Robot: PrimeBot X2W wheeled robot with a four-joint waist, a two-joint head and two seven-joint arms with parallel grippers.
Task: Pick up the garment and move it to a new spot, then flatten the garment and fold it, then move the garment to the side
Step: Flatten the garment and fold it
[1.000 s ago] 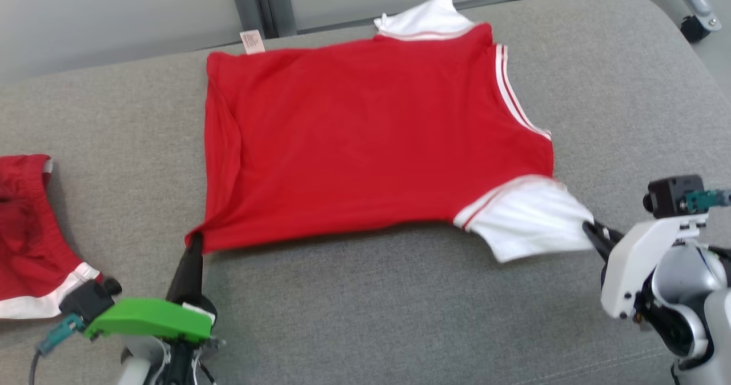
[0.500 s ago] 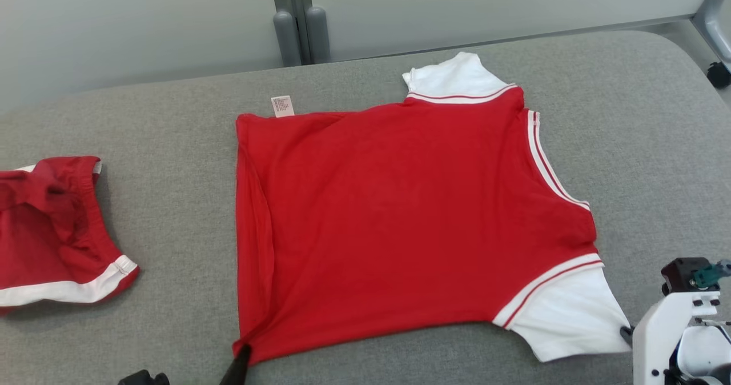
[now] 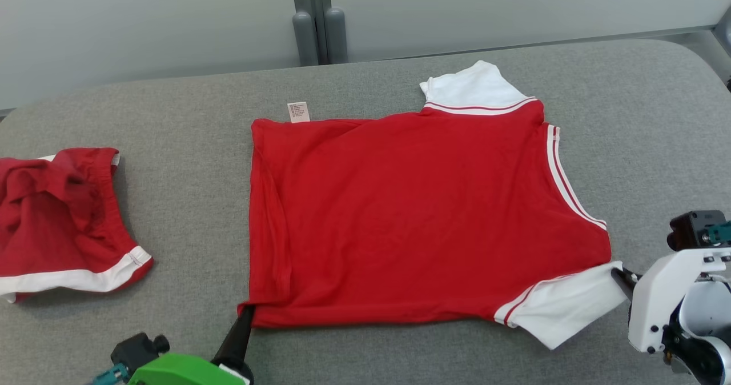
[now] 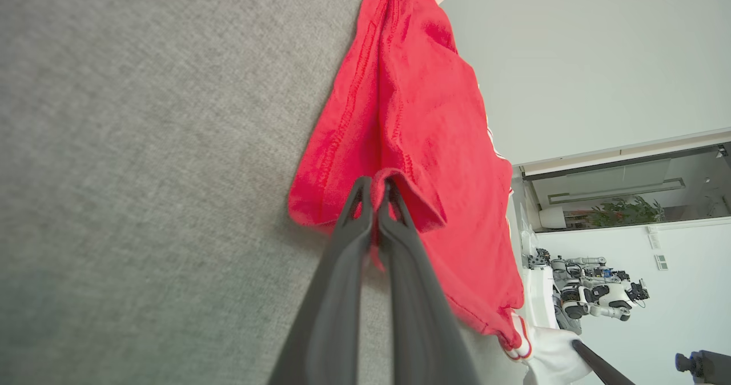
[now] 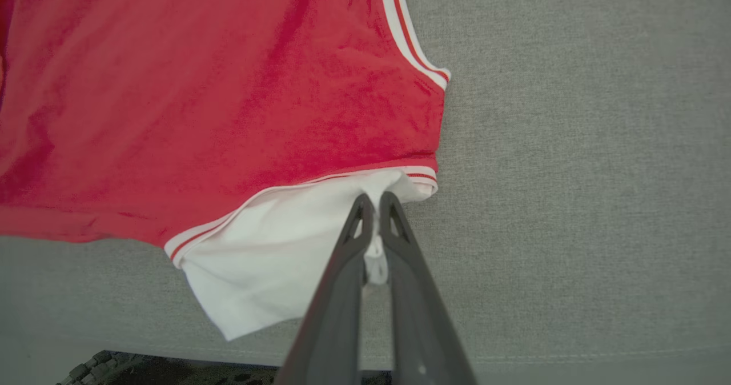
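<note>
Left wrist view: the left gripper [image 4: 374, 189] is clamped on a hem corner of the red T-shirt [image 3: 422, 213]; the right gripper [image 5: 374, 203] pinches its white sleeve [image 5: 268, 253]. It lies spread on the grey cushion [image 3: 171, 105]. Light and limp, it should sag unless held by corners.

Red white-trimmed shorts [image 3: 63, 225] crumpled on grey padded surface [image 3: 188, 202], left side

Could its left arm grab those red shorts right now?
Probably not yet: the left gripper is shut on a corner of the red shirt. The red shorts lie to its left, nothing between.
</note>
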